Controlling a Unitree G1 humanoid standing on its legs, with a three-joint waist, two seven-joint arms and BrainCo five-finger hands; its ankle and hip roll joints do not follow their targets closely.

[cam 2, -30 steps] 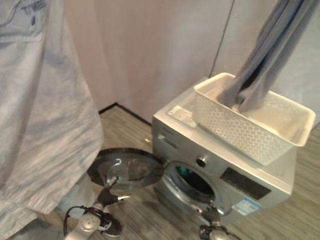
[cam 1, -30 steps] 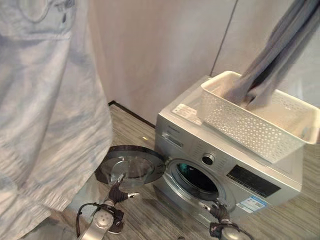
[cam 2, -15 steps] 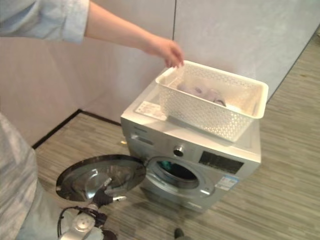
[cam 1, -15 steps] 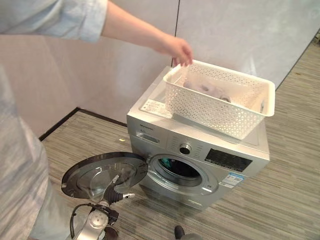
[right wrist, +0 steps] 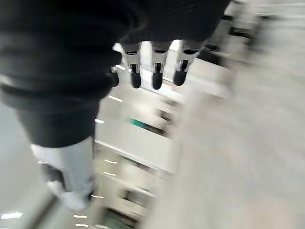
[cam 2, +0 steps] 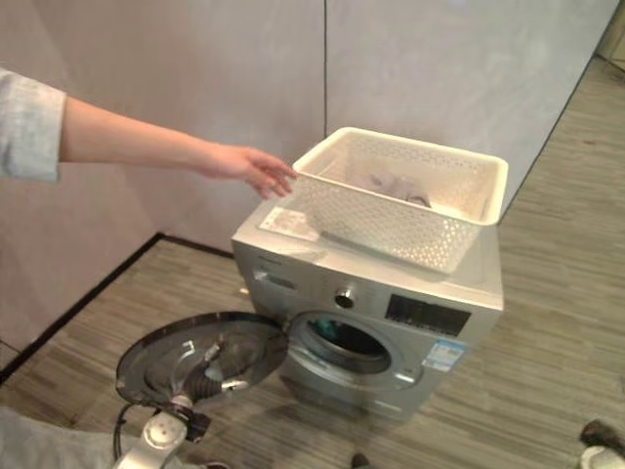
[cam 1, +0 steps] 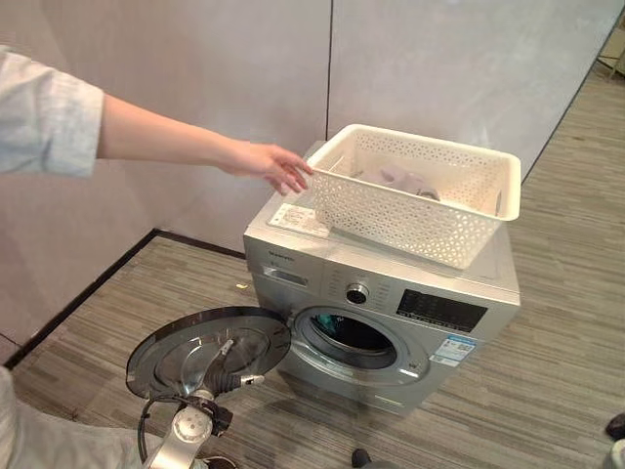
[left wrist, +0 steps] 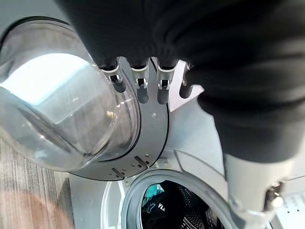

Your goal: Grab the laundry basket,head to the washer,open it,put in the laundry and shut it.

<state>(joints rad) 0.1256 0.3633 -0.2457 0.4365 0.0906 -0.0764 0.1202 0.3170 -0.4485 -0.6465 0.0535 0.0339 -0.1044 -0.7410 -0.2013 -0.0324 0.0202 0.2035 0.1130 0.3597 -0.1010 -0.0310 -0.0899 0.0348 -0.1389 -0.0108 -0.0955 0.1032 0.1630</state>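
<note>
A white perforated laundry basket sits on top of the silver washer, with grey laundry inside it. A person's hand reaches in from the left and touches the basket's near-left corner. The round washer door hangs wide open to the left of the drum opening. My left hand is open, its straight fingers just short of the door's glass. Dark cloth lies in the drum. My right hand is open with straight fingers, raised out of my eyes' view.
Grey wall panels stand behind the washer, meeting a black floor strip at the left. Striped wood-look floor spreads to the right. A person's shoe shows at the lower right.
The grey garment that hung above the basket now lies in it. The person stepped back left, the hand moving to the basket's near-left corner. The camera shifted; my right hand rose.
</note>
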